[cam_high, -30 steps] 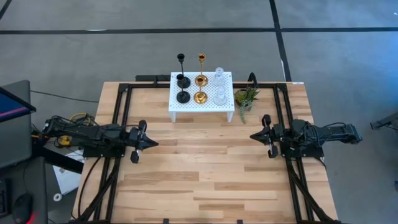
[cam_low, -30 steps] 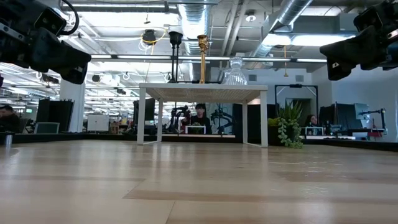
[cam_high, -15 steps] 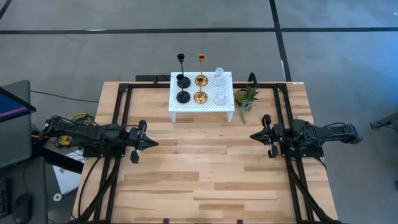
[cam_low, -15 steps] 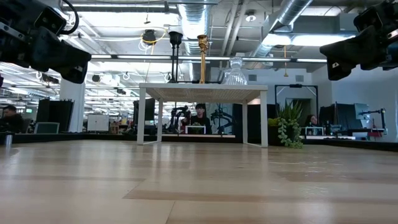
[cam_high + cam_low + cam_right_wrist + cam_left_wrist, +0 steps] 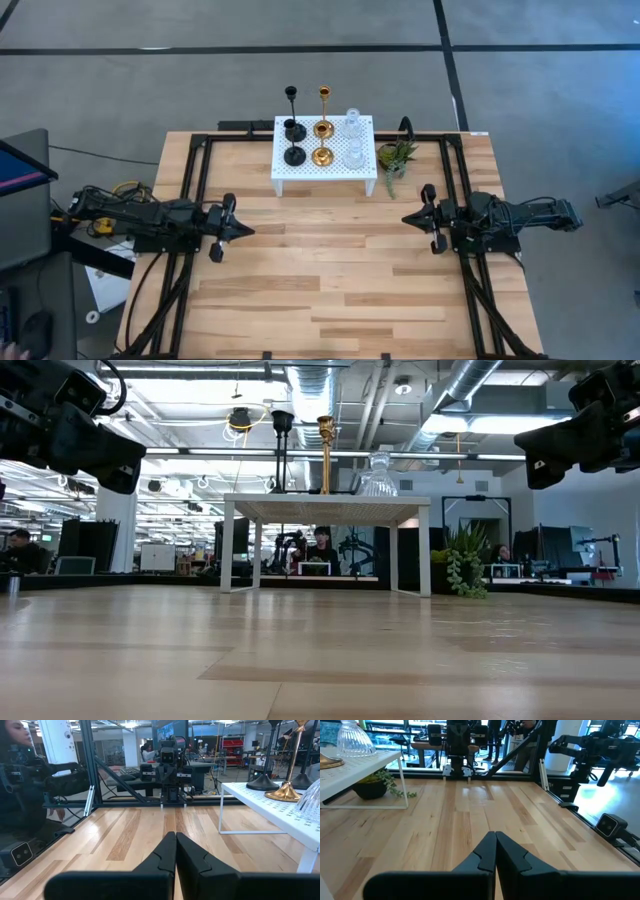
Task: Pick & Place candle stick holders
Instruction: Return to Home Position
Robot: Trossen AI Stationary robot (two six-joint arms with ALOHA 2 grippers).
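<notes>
Six candle stick holders stand by their round bases on a white perforated stand at the table's far middle: two black, two gold, two clear glass. The low view shows a black stem, a gold stem and a glass holder on top. My left gripper hovers shut over the table's left side; my right gripper hovers shut over the right side. Both point level toward the middle, far from the holders.
A small green potted plant stands on the table just right of the stand. Black frame rails run along the left and right sides. Bare wood lies between the grippers and toward the near edge. A person sits in the room behind.
</notes>
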